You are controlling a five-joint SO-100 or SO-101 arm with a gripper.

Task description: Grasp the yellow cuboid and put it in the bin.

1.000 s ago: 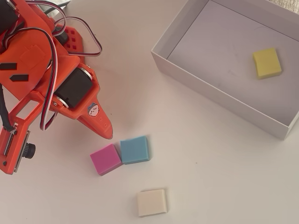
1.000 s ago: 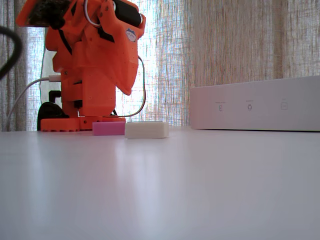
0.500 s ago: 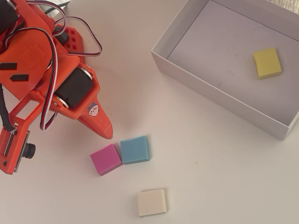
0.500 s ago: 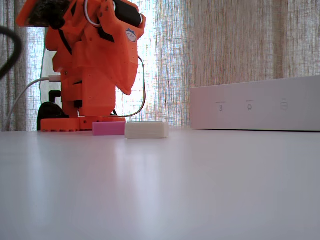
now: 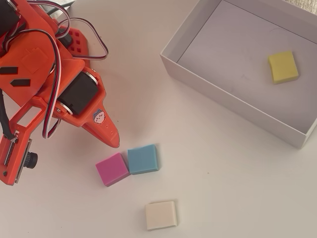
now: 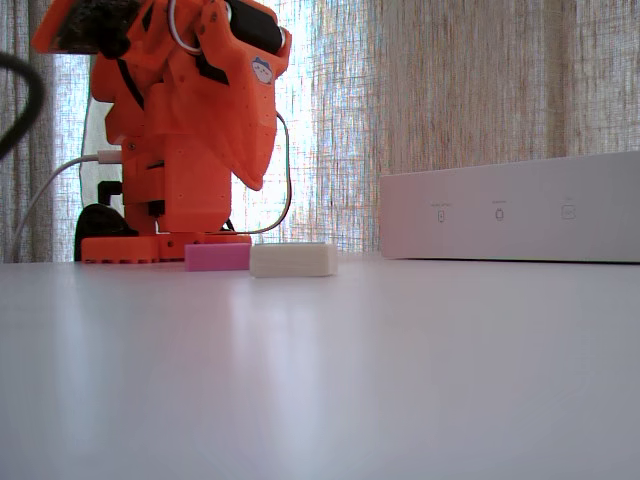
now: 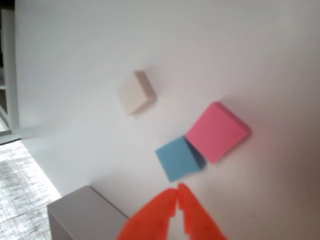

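Note:
The yellow cuboid (image 5: 283,67) lies flat on the pale floor of the white bin (image 5: 198,77), toward the right of the bin in the overhead view. It does not show in the other views. The bin's side wall shows in the fixed view (image 6: 510,208) and its corner in the wrist view (image 7: 82,215). My orange gripper (image 5: 115,141) is shut and empty, raised above the table left of the bin, with its tips above and left of a blue block (image 5: 143,158). In the wrist view the gripper (image 7: 177,192) has its tips together.
A pink block (image 5: 112,169) touches the blue block's left side. A cream-white block (image 5: 161,214) lies alone nearer the front edge. In the fixed view the pink block (image 6: 217,257) and cream block (image 6: 292,260) lie before the arm's base (image 6: 150,245).

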